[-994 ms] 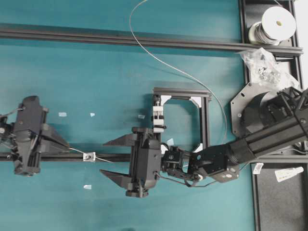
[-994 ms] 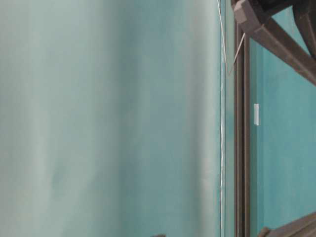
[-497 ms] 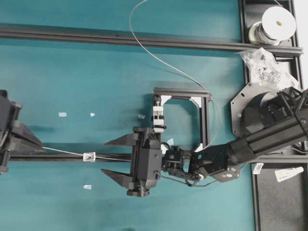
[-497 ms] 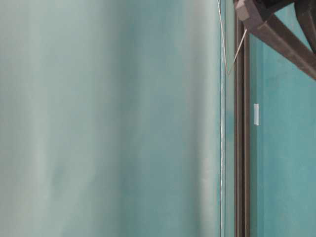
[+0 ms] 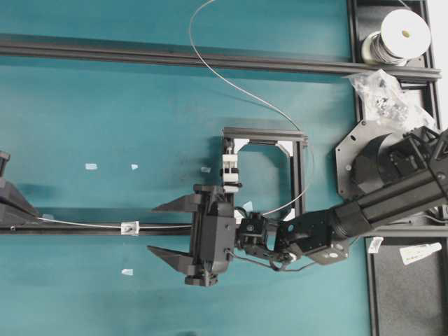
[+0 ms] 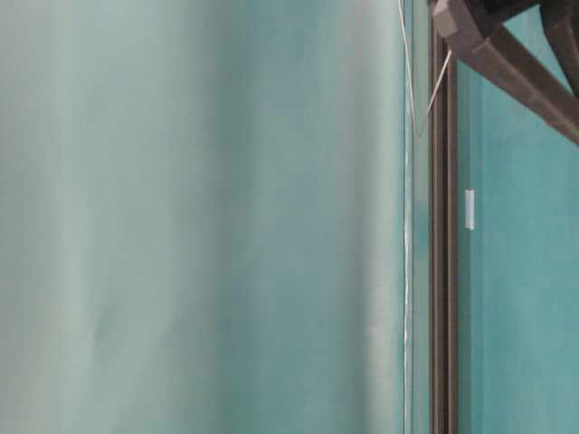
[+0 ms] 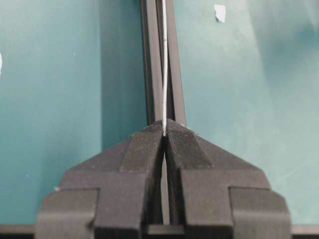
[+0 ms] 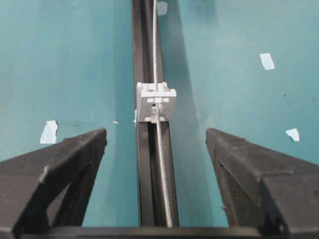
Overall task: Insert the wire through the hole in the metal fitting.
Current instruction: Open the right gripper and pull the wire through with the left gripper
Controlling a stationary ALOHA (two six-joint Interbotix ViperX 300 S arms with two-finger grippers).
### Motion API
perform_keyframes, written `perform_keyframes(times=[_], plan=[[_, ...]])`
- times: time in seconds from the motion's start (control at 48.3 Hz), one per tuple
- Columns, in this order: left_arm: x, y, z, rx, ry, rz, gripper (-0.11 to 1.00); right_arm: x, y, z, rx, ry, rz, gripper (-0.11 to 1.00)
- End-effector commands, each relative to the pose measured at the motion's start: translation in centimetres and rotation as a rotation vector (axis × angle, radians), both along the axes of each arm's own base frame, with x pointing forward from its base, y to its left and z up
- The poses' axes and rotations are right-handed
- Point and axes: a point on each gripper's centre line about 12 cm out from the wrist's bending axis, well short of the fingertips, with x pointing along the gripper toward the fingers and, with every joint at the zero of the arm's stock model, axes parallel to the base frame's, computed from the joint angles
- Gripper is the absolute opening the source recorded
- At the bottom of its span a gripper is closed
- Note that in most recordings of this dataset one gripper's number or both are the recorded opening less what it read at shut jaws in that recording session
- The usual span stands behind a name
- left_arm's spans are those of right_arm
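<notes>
**Wire through the fitting, left arm drawing it out**

My left gripper (image 7: 164, 133) is clenched on the wire (image 7: 164, 74), the strand pinched right at the fingertips and running straight ahead along the black rail (image 7: 149, 59). Over the last second this arm has travelled far toward the left edge of the overhead view and is now almost out of it, hauling wire with it. The loop by the square frame (image 5: 264, 133) has tightened as slack was taken up.

The metal fitting (image 8: 156, 102) sits on the rail, and in the right wrist view the wire enters its near side and comes out beyond, so I judge the hole is threaded. My right gripper (image 8: 155, 142) is released, jaws wide on either side of the rail, holding nothing.

What remains looks like a matter of pulling length through.
</notes>
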Motion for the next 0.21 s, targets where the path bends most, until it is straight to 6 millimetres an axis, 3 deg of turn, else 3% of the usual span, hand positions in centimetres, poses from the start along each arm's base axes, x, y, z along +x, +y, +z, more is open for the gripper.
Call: perform_keyframes(times=[0.0, 0.186], plan=[[0.13, -0.50, 0.43, -0.005, -0.018, -0.018, -0.10, 0.19, 0.21, 1.51, 0.015, -0.042, 0.004, 0.88], [0.20, -1.02, 0.54, 0.011, -0.026, -0.050, -0.10, 0.23, 0.23, 1.55, 0.016, -0.043, 0.004, 0.88]])
